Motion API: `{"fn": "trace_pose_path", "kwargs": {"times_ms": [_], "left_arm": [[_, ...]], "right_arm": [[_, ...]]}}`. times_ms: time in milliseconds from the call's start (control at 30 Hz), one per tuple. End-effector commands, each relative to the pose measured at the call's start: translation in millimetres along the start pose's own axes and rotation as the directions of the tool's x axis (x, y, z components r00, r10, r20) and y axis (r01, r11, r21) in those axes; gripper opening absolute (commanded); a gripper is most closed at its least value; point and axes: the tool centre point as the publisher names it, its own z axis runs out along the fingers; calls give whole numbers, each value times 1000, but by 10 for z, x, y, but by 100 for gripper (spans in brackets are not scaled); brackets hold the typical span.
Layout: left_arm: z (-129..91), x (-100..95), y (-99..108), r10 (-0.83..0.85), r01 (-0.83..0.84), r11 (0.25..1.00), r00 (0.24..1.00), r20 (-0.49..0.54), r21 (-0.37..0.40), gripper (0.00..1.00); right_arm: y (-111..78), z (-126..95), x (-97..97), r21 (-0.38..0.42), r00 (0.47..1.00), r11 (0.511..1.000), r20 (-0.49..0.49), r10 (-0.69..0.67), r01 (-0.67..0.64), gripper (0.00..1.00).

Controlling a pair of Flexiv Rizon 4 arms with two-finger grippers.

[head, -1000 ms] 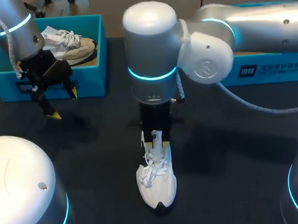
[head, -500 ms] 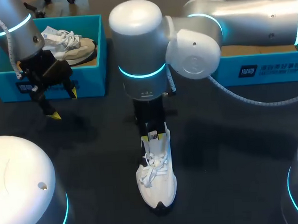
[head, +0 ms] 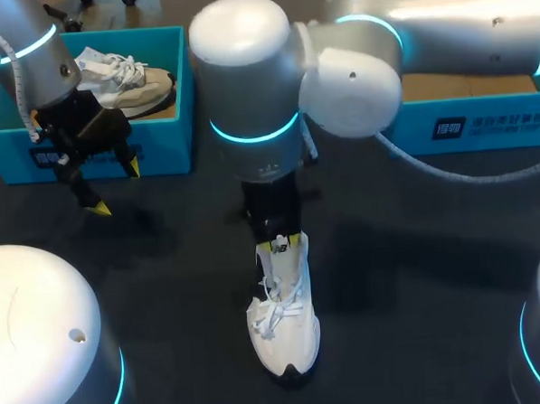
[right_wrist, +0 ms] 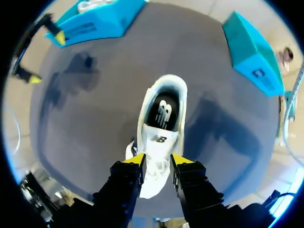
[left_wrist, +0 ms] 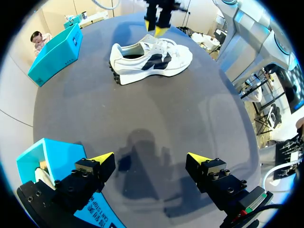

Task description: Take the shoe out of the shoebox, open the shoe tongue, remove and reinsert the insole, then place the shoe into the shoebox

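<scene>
— How far along is it?
— Early. The white sneaker [head: 283, 319] stands on the dark table [head: 419, 276], well apart from the open blue shoebox [head: 163, 140], so step one is done. A second sneaker [head: 128, 78] lies in that box.
— And the tongue?
— That's the step in hand, I'd say. The right gripper [right_wrist: 155, 162] sits over the laces with its jaws narrow. It seems to be just above the tongue [right_wrist: 159, 139], though the wrist view is too steep to rule out contact. The insole [right_wrist: 161, 111] lies inside the shoe, so removing it, reinserting it and boxing the shoe are all left to do.
— The other arm?
— The left gripper [left_wrist: 149, 159] hangs just in front of the shoebox, jaws wide, holding nothing.
— Any writing?
— Black print on the shoebox front, and a logo on both tongue and insole. I won't read them off.
</scene>
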Motion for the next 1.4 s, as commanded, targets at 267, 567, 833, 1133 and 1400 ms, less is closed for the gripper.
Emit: {"fn": "trace_pose_path", "kwargs": {"times_ms": [267, 567, 833, 1133, 1400], "left_arm": [[-9, 8, -2, 0, 0, 1000, 1000, 0, -4, 100], [-9, 8, -2, 0, 0, 1000, 1000, 0, -4, 100], [-9, 8, -2, 0, 0, 1000, 1000, 0, -4, 100], [-9, 8, -2, 0, 0, 1000, 1000, 0, -4, 100], [-9, 8, -2, 0, 0, 1000, 1000, 0, -4, 100]], "right_arm": [[90, -305, -125, -171, 821, 820, -81, -565, 546, 100], [75, -339, -119, -218, 725, 732, -130, -677, 645, 100], [239, -388, -38, -89, 627, 628, -48, -778, 773, 100], [604, -368, -56, 14, 511, 514, 88, -855, 858, 100], [853, -144, -74, 23, 418, 422, 111, -902, 906, 100]]}}
